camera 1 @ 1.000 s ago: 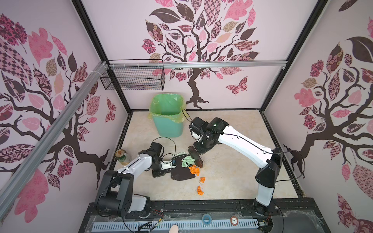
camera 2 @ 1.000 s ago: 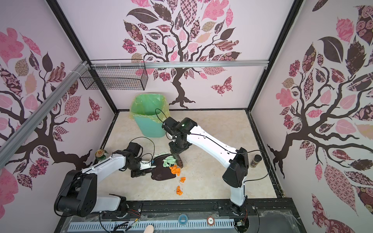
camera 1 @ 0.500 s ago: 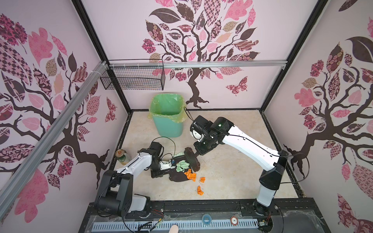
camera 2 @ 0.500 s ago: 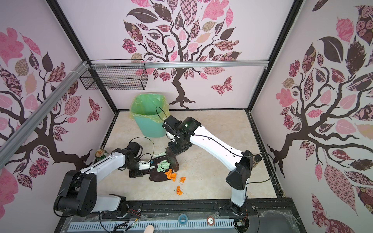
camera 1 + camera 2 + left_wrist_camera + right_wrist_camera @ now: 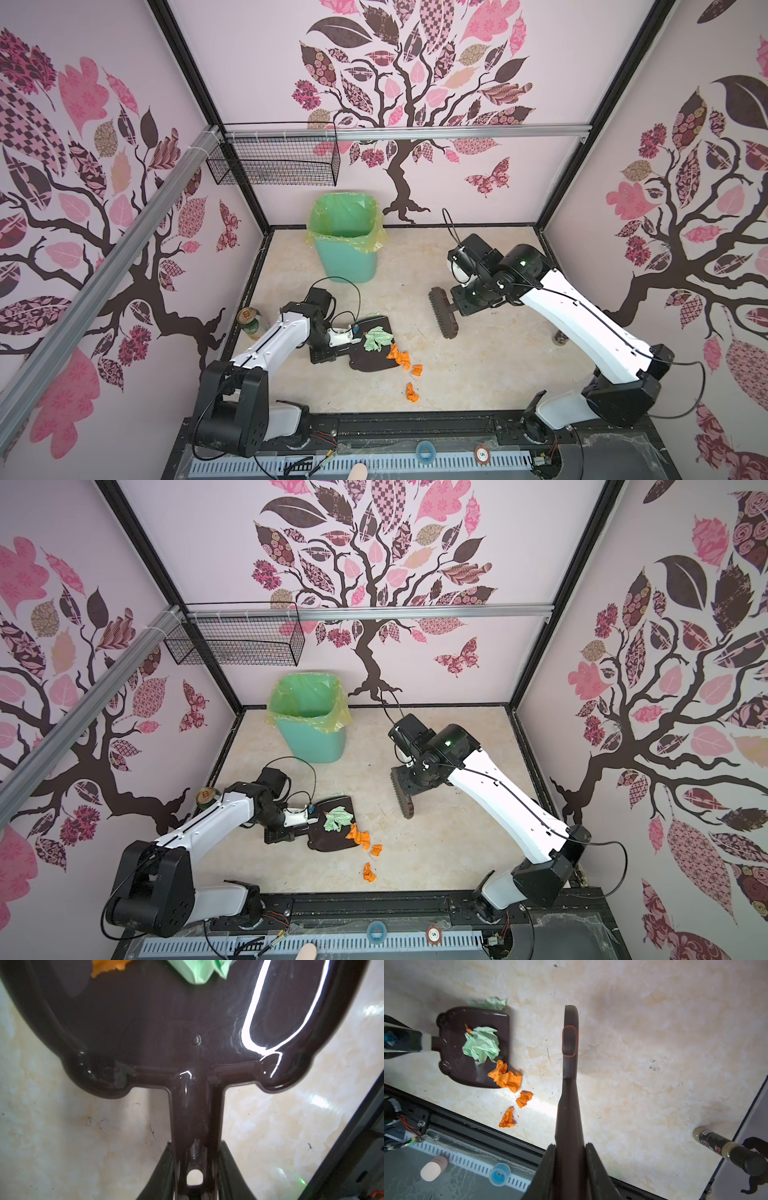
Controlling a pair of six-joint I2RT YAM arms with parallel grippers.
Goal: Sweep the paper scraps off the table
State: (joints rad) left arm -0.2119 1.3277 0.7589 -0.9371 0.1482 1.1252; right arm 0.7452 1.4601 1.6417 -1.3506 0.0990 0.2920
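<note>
Right gripper (image 5: 570, 1149) is clamped on the slim handle of a brush (image 5: 570, 1076), smooth dark-brown plastic with an orange-rimmed oval on it. In both top views the brush is a narrow bar, bristles on the side facing the dustpan (image 5: 372, 359). Its long axis runs roughly back to front, right of the table's (image 5: 498, 365) centre.

Left gripper (image 5: 196, 1147) pinches the stem of the glossy, shallow, round-cornered dustpan. The stem points at the table's left edge, the mouth at the right edge.

Of the paper scraps (image 5: 481, 1045), a crumpled mint wad lies in the pan and another is at its far rim. One orange scrap straddles the lip. Two more trail toward the front edge.
</note>
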